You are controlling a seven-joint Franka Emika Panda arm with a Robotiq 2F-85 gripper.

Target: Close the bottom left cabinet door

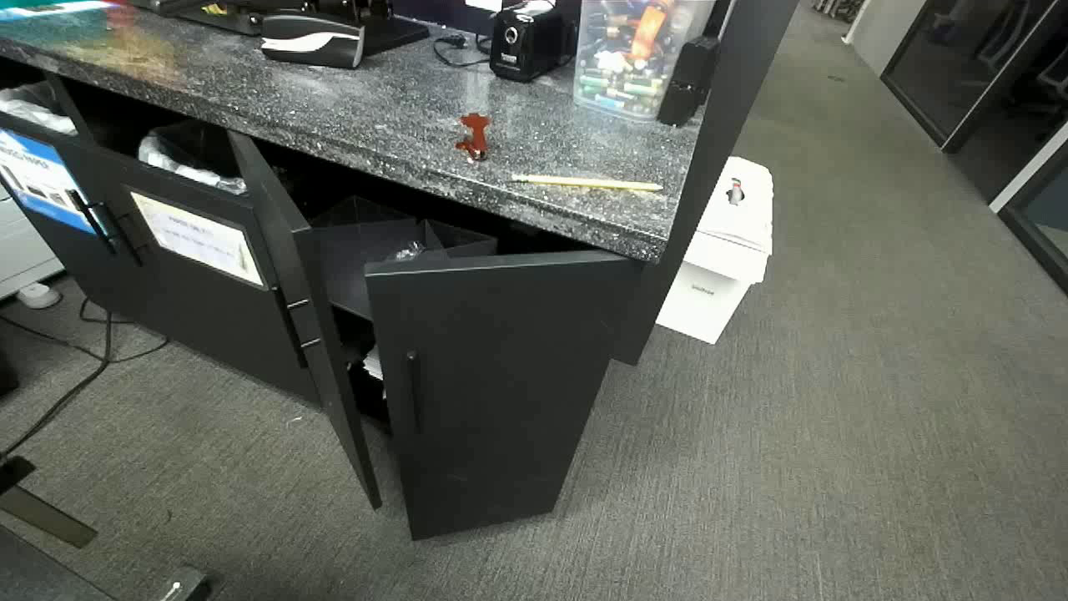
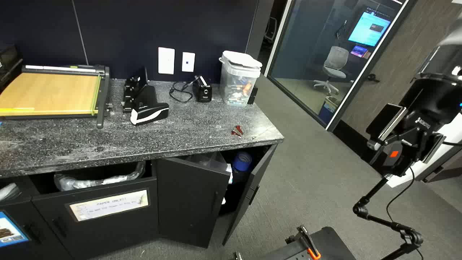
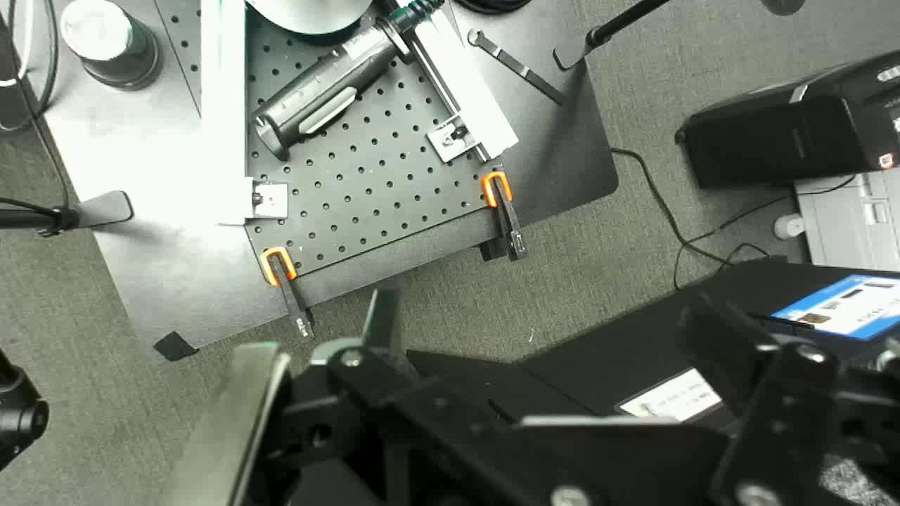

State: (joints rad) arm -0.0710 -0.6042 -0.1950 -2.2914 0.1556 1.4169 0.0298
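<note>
The bottom left cabinet door [image 2: 189, 202] is a tall matte black panel hinged on its left edge. It stands partly open in both exterior views, seen nearly edge-on in an exterior view [image 1: 288, 242]. Part of it shows in the wrist view [image 3: 464, 376] below the floor strip, with its handle partly covered by the gripper. The matching right door [image 1: 501, 384] also stands open. My gripper [image 2: 402, 155] is at the far right of an exterior view, well apart from the door. In the wrist view the gripper [image 3: 547, 323] has its fingers wide apart with nothing between them.
The granite counter [image 2: 195, 141] overhangs the doors. A white-labelled bin front [image 2: 112, 231] adjoins the left door. A blue-lidded item [image 2: 242, 161] sits inside the cabinet. The robot's table [image 3: 365, 183] with orange clamps stands in front. A white bin [image 1: 709, 284] stands beside the counter.
</note>
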